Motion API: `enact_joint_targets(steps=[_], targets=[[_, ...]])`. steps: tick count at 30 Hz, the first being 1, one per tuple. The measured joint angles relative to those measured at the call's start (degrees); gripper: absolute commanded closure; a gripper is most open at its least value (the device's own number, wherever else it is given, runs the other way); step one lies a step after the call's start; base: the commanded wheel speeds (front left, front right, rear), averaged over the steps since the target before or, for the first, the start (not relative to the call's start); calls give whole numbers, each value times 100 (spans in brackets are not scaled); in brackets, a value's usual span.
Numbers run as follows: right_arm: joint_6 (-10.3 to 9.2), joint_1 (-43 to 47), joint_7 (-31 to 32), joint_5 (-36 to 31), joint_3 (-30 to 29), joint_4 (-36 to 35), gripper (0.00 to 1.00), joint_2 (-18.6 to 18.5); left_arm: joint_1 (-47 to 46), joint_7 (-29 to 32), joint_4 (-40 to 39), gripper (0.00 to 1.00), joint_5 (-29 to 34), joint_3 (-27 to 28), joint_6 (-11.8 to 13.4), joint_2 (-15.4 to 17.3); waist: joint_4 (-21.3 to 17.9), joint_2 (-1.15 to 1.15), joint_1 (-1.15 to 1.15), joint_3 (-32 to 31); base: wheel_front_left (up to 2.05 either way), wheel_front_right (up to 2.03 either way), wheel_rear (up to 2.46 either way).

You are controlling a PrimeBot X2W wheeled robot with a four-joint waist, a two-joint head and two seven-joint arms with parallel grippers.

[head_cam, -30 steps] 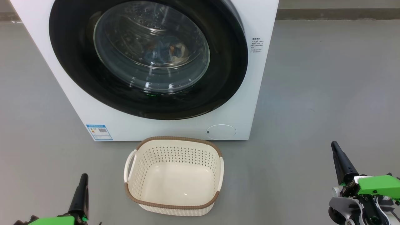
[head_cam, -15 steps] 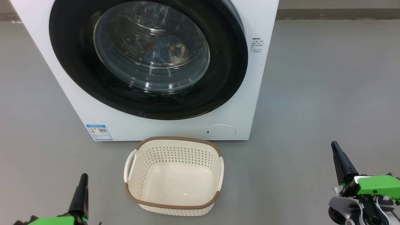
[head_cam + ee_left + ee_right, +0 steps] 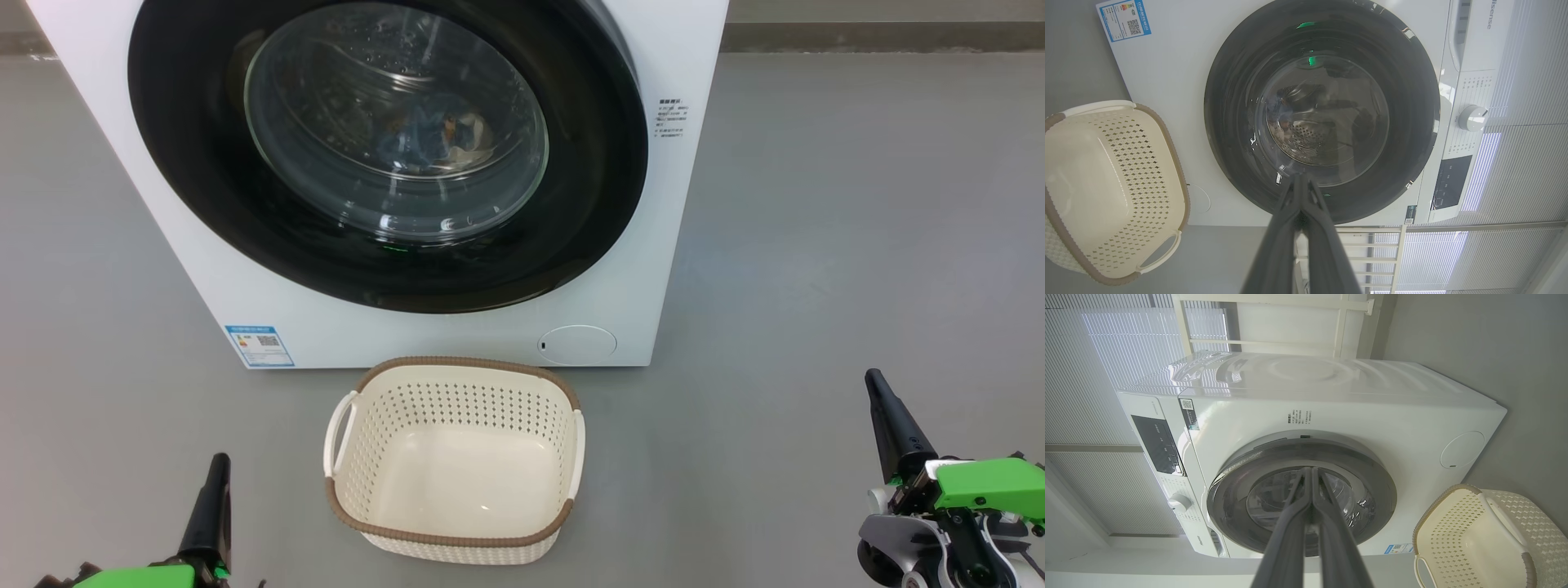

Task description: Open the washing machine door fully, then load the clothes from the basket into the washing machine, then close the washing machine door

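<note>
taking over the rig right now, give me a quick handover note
Left tool: shut, empty, low to the left of the basket.
Right tool: shut, empty, out to the basket's right.
Clothes: inside the washing machine, seen through the glass.
Basket: empty, on the floor before the machine.
Done: loading; washing machine door looks closed.
Left: nothing apparent; perhaps check the latch.
</note>
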Motion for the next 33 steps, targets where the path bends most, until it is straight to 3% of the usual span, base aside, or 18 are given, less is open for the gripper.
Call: enact_joint_targets(steps=[33], targets=[[0,1,-8,2,13,-4,100,-2,-9,1,0,100,0,3,0,-2,0,0,0,0,0,0,0]])
